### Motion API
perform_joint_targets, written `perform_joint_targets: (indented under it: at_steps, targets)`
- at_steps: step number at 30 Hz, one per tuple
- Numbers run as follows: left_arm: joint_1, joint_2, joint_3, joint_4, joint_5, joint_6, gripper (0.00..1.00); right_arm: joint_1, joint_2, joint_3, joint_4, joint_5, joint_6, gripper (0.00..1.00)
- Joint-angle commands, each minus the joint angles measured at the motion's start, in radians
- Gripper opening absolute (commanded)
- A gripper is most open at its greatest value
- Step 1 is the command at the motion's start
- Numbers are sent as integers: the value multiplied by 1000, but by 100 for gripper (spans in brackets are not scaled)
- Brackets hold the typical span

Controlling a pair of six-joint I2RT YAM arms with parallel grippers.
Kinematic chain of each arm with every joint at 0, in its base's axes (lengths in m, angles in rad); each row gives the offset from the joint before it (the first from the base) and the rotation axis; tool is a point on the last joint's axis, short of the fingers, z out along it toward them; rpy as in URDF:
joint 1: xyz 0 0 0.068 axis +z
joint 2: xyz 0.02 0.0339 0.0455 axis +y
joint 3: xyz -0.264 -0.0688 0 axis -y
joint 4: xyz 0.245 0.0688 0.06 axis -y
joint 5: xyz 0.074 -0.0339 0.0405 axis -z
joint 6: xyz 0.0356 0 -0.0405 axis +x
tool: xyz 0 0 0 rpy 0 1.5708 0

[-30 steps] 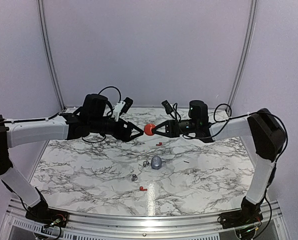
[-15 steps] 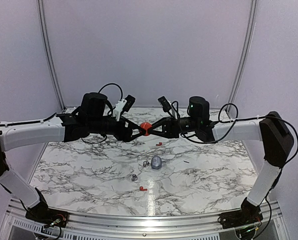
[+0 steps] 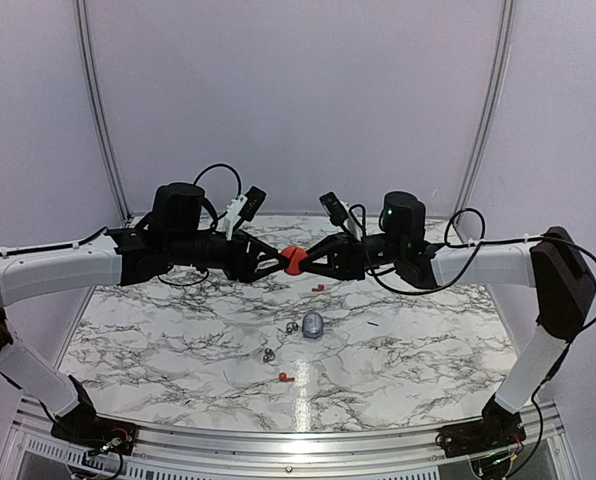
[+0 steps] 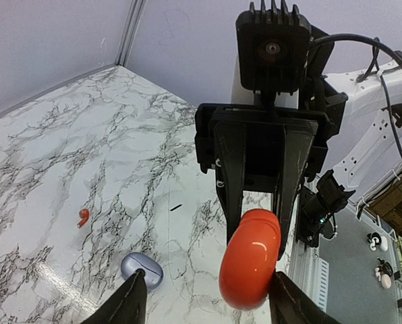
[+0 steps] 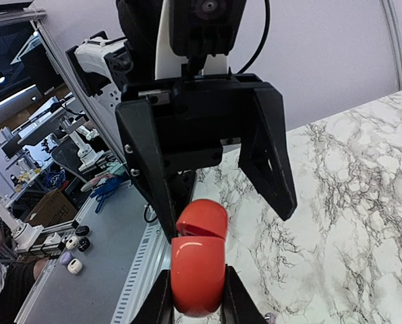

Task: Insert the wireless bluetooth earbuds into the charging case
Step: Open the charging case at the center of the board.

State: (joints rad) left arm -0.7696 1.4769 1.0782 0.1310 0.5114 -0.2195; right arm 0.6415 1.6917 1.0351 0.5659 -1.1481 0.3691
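A red charging case point(image 3: 294, 260) hangs high above the table, its lid a crack open in the right wrist view. My right gripper point(image 5: 197, 287) is shut on its lower half point(image 5: 199, 266). My left gripper point(image 4: 208, 275) faces it from the other side, open, with jaws wider than the case point(image 4: 251, 260); one finger point(image 4: 292, 304) is at the case's side, the other stands well apart. On the table lie two red earbuds point(image 3: 318, 288) point(image 3: 286, 378) and two silvery earbuds point(image 3: 291, 327) point(image 3: 269, 355).
A shut lavender case point(image 3: 312, 325) rests on the marble table point(image 3: 158, 340) mid-way, also low in the left wrist view as the lavender case point(image 4: 141, 268), with a red earbud point(image 4: 83, 217) farther left. White walls stand behind; the rail runs along the near edge.
The left gripper has come up to the red case and its jaws have narrowed. The right arm has reached slightly left, still holding the case.
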Motion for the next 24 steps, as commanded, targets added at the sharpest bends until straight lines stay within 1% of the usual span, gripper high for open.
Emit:
perform_joint_targets:
  at_steps: [1, 8, 12, 15, 17, 21, 23, 24]
  targets:
    - [33, -41, -7, 60, 9, -20, 64, 15, -35, 0, 24, -77, -23, 0]
    - [38, -37, -11, 61, 4, -16, 63, 16, -39, -4, 70, -72, 9, 0]
    - [43, -77, -37, 84, -9, -12, 64, 17, -45, -22, 166, -47, 70, 0]
    - [53, -142, -93, 159, -8, -19, 70, 15, -50, -36, 237, -6, 113, 0]
    - [58, -195, -143, 225, -17, -18, 73, 15, -53, -46, 321, 23, 160, 0]
    - [57, -282, -258, 387, -25, -21, 75, 16, -52, -66, 519, 110, 293, 0]
    - [50, -304, -289, 476, -35, -25, 75, 16, -46, -70, 618, 152, 359, 0]
    - [43, -307, -291, 486, -43, -19, 75, 17, -42, -69, 660, 169, 386, 0]
